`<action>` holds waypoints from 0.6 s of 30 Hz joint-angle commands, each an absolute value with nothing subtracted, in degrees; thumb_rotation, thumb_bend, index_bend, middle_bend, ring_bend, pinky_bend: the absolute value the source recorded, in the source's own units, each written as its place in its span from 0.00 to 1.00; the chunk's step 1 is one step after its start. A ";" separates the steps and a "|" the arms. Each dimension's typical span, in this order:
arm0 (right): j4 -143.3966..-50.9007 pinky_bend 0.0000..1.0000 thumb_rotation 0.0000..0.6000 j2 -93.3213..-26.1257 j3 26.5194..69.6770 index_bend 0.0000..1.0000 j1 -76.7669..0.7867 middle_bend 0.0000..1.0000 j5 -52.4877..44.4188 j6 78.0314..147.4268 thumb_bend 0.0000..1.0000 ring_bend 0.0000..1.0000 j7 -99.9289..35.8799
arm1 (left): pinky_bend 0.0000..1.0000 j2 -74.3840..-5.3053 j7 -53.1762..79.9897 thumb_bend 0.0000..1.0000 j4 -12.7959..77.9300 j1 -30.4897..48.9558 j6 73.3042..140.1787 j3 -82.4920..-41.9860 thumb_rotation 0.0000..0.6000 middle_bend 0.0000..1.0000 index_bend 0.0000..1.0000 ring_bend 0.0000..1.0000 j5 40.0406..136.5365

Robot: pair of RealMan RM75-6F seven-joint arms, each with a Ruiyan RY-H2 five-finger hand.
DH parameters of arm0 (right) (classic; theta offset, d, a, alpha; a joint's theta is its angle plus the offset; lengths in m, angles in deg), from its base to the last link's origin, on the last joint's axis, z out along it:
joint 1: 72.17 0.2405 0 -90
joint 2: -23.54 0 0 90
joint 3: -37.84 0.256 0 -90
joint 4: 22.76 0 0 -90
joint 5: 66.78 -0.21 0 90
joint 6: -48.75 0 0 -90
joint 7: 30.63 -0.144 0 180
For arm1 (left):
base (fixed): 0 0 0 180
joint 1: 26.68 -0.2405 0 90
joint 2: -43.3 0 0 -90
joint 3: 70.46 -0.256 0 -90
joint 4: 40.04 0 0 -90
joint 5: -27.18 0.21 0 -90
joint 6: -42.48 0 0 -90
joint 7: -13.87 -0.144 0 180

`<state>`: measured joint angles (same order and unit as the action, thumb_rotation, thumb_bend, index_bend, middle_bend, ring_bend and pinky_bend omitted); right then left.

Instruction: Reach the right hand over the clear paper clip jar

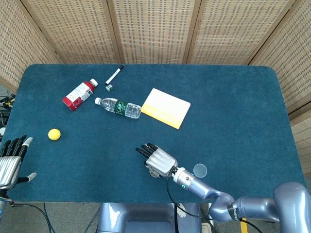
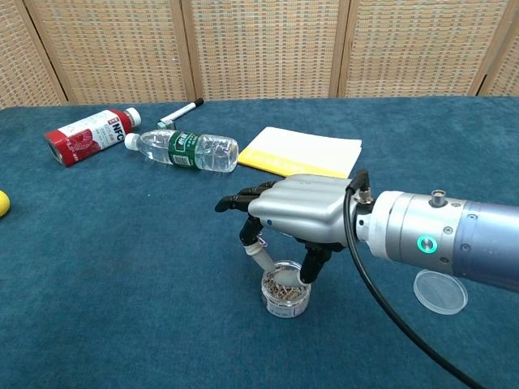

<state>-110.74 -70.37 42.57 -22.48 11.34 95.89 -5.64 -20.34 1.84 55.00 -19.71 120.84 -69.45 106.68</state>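
Two robot hands were in view, and I worked only with the right one. My right robot hand (image 2: 300, 212) was directly above the clear paper clip jar (image 2: 285, 295), palm down. Its fingers (image 2: 235, 199) reached forward and stayed apart, while the thumb and one curled finger came down at the mouth of the jar. I could not tell if those tips touched the rim, stood just over it or reached inside. I kept the palm low and centred because the task asks for the hand over the jar, and I judged this reach as nearly complete.

The jar stood upright and open on the table (image 1: 233, 107), near the front edge, with paper clips inside. Its round clear lid (image 2: 440, 291) lay flat on the cloth to the right, apart from the jar, so the opening was free.

Farther away lay a yellow notepad (image 1: 165, 108), a water bottle (image 1: 118, 107) on its side, a red bottle (image 1: 78, 94), a marker (image 1: 114, 74) and a yellow ball (image 1: 54, 134). My left robot hand (image 1: 9, 162) waited at the left edge, fingers spread, holding nothing.
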 commanded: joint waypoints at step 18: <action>-115.95 0.09 1.00 -60.17 43.27 0.48 -25.81 0.03 13.25 102.90 0.28 0.00 -7.32 | 0.00 -20.04 2.69 0.00 55.01 -19.83 121.24 -69.37 1.00 0.00 0.00 0.00 106.95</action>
